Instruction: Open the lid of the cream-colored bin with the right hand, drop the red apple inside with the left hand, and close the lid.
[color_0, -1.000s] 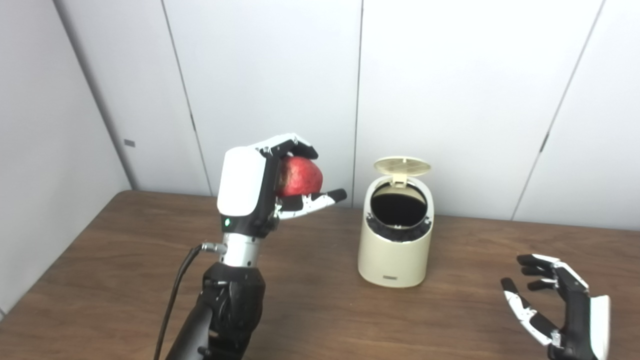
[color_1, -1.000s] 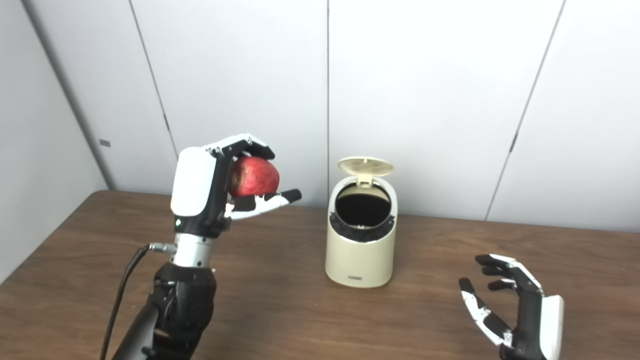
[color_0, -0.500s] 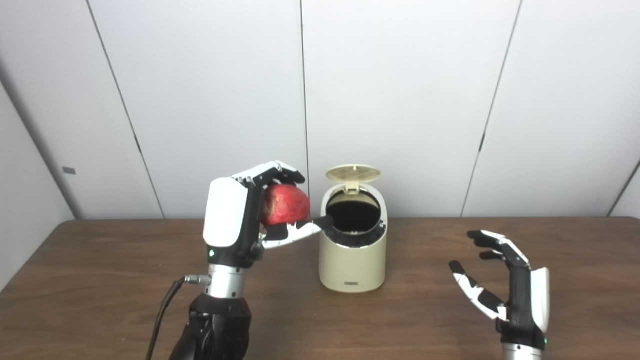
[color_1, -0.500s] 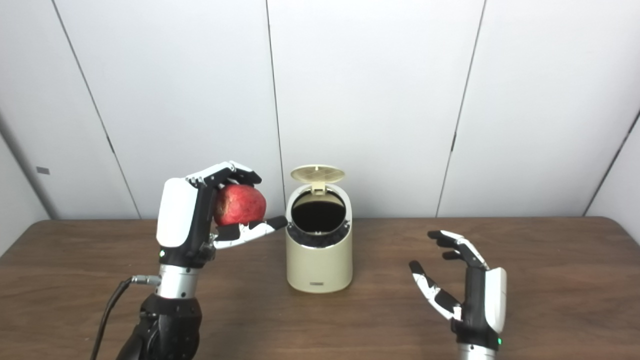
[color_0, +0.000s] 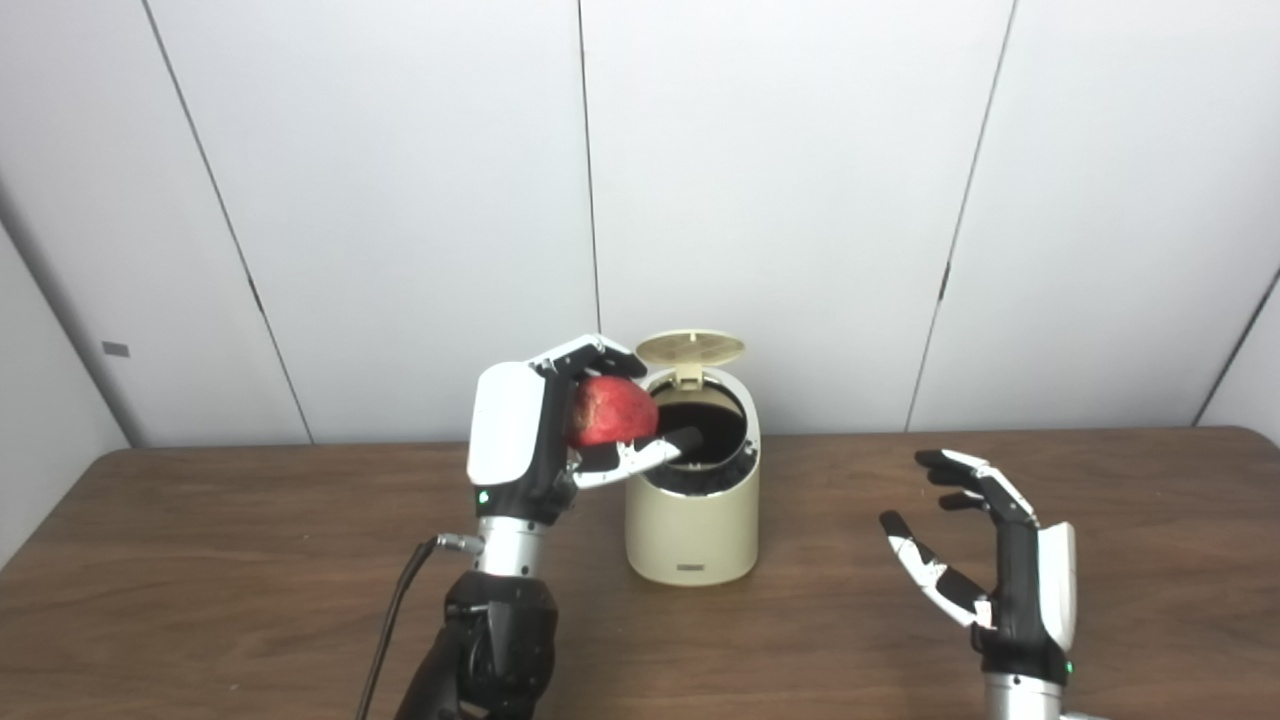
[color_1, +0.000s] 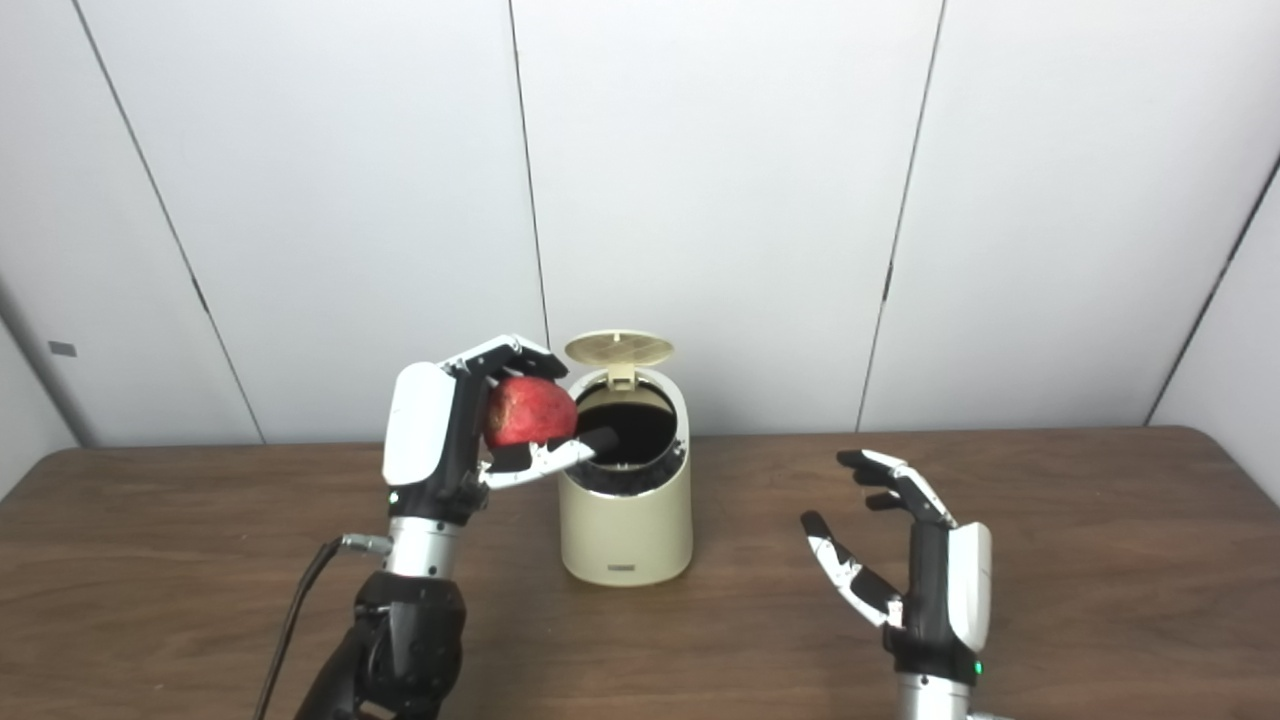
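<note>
Now the left hand (color_0: 530, 430) has carried the apple (color_0: 610, 412) to the bin (color_0: 690, 530).

Bin (color_0: 692, 530) on table (color_0: 200, 560), between left robot hand (color_0: 520, 440) and right robot hand (color_0: 1010, 580).

We see the left hand (color_1: 440, 440) raised w/ its fingers closed round the red apple (color_1: 528, 410), held at the left rim of the cream-colored bin (color_1: 627, 520). Its thumb tip reaches over the dark opening. The lid (color_1: 618, 348) stands flipped up at the back. The right hand (color_1: 915, 575) is off to the right above the table (color_1: 1100, 560), fingers spread, holding nothing.
</note>
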